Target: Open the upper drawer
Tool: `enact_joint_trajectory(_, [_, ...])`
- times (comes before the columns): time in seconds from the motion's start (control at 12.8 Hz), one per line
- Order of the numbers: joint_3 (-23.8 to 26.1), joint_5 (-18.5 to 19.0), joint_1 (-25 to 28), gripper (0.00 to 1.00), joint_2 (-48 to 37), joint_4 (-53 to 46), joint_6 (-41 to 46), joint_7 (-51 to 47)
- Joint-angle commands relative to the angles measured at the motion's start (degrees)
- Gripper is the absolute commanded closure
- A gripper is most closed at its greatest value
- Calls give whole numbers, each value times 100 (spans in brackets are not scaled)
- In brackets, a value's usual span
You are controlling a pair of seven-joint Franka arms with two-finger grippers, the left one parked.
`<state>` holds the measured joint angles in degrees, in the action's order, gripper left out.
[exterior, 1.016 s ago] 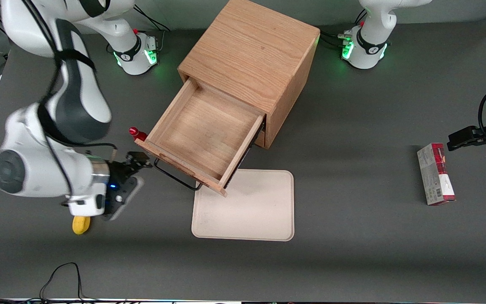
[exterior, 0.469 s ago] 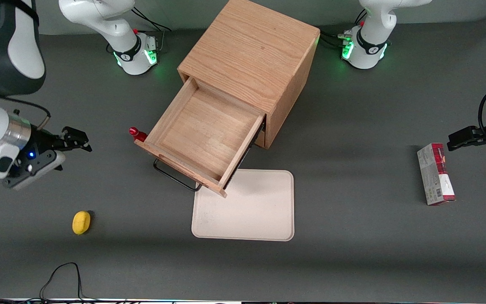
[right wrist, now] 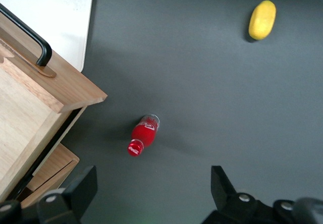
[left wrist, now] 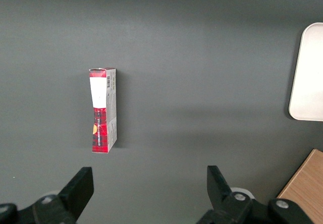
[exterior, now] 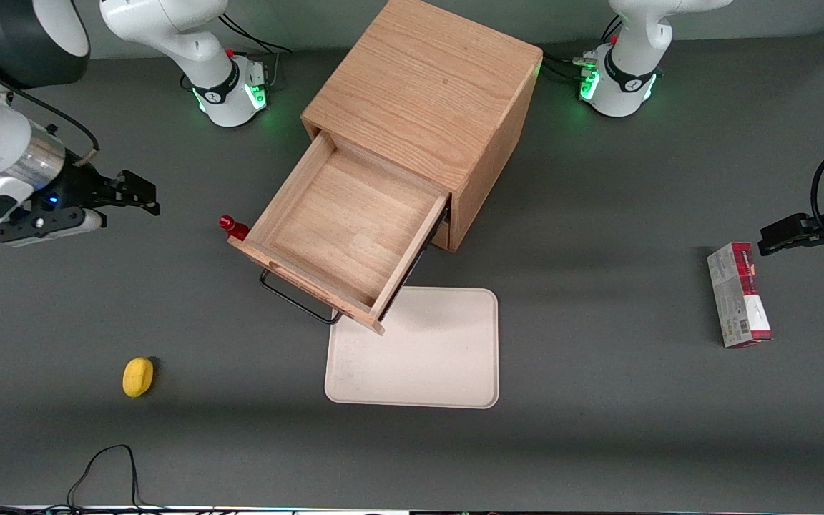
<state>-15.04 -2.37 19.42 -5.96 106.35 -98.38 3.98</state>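
The upper drawer [exterior: 344, 232] of the oak cabinet [exterior: 423, 86] stands pulled far out, its bare inside showing. Its black bar handle [exterior: 297, 300] is on the front nearest the front camera. In the right wrist view the drawer's corner [right wrist: 60, 90] and handle [right wrist: 28, 35] show, with the lower drawer [right wrist: 50, 171] beneath still in. My gripper [exterior: 139, 192] is open and empty, raised above the table toward the working arm's end, well apart from the drawer. Its fingers [right wrist: 83, 186] frame bare table.
A small red bottle [exterior: 232, 227] stands beside the open drawer's corner, also in the right wrist view [right wrist: 143, 134]. A yellow lemon [exterior: 137, 376] lies nearer the front camera. A cream tray [exterior: 415, 350] lies in front of the drawer. A red box [exterior: 738, 295] lies toward the parked arm's end.
My gripper has drawn away from the drawer handle, moving toward the working arm's end and rising. The drawer stays pulled out.
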Motion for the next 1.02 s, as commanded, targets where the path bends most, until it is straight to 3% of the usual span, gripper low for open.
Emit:
enact_joint_trajectory(0.0, [-113,114,53,0,-177,-131,318,-196])
enact_joint_trajectory(0.31, [-324,132,18,0,-256,-440,1040,-292])
enact_joint_trajectory(0.39, [-246,123,-235,0,-274,-448,1031,-345])
enact_joint_trajectory(0.62, [666,158,-1000,0,-204,-475,1014,-337])
enact_joint_trajectory(0.94, [906,184,-1125,0,-99,-606,1040,-284])
